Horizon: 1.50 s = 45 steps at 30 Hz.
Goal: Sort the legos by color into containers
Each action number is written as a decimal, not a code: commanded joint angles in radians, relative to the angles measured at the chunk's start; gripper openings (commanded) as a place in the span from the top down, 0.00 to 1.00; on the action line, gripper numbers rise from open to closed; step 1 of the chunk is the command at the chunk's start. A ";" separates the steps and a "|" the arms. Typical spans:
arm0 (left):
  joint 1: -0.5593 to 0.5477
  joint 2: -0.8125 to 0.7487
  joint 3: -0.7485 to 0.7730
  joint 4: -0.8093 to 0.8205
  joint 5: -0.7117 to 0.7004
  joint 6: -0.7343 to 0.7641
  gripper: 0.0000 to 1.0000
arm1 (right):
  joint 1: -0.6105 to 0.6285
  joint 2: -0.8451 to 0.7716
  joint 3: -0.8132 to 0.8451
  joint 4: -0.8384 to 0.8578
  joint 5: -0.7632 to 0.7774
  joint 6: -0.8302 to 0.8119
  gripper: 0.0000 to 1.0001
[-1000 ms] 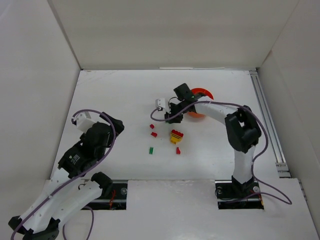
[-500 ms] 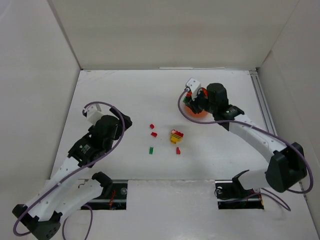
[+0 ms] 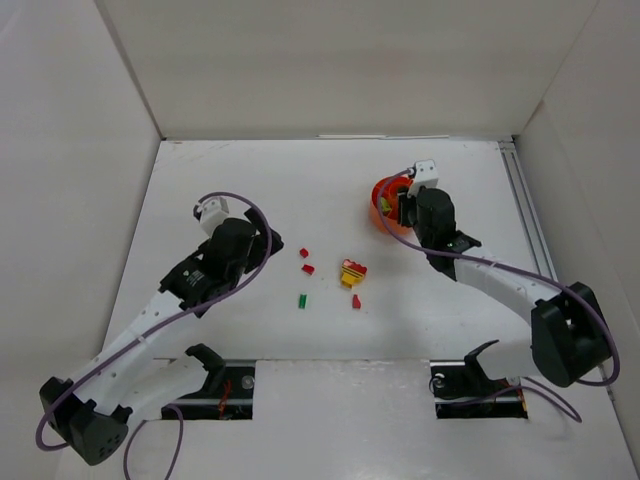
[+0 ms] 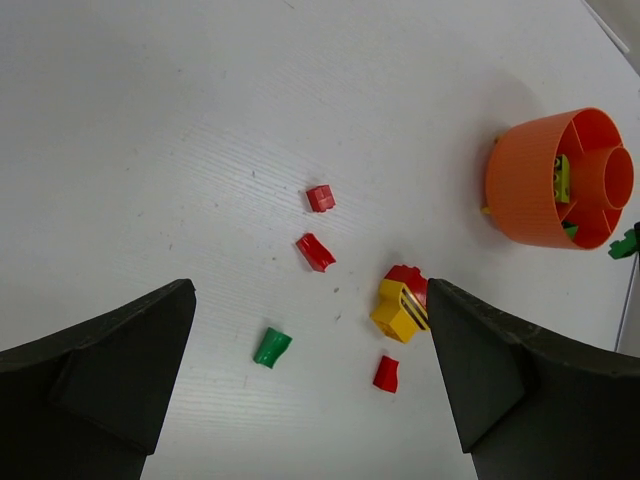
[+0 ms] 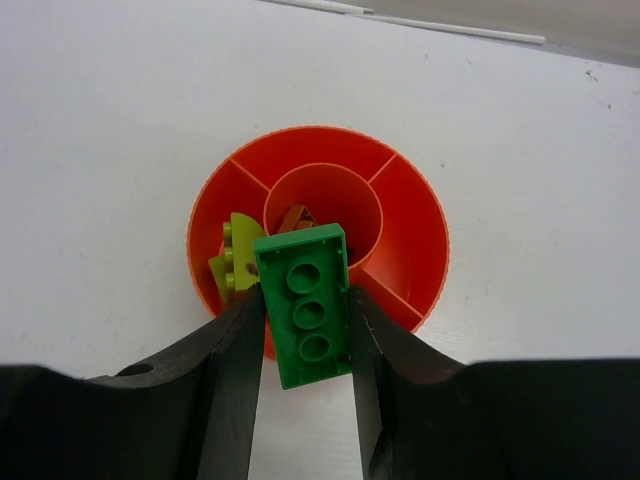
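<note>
Centrally in the right wrist view, the orange bowl (image 5: 410, 240) was seen standing on the table (image 5: 100, 120). A brown piece (image 5: 297, 216) was lodged in its central cup (image 5: 345, 195), and lime-yellow bricks (image 5: 236, 252) were piled in the compartment at frame left. A green brick (image 5: 308, 305) was clamped between the narrowly parted fingers of the right end effector (image 5: 306, 295), over the bowl's lower-left rim. The left end effector (image 4: 310, 290) was held fully spread, with nothing gripped, above loose legos (image 4: 315, 251) in red, green and yellow scattered mid-frame.
</note>
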 commanded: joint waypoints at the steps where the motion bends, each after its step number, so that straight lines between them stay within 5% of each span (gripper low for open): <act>1: 0.000 0.001 -0.001 0.048 0.019 0.018 0.00 | -0.001 0.021 -0.048 0.257 0.082 0.071 0.79; 22: 0.010 0.048 -0.010 0.058 0.059 0.027 0.00 | -0.023 0.162 -0.348 1.055 -0.006 0.050 0.63; 36: 0.010 0.057 -0.019 0.058 0.068 0.027 0.00 | -0.041 0.223 -0.386 1.170 -0.015 0.040 0.59; 45: 0.010 0.057 -0.029 0.058 0.077 0.027 0.00 | -0.041 0.214 -0.395 1.129 -0.036 0.040 0.42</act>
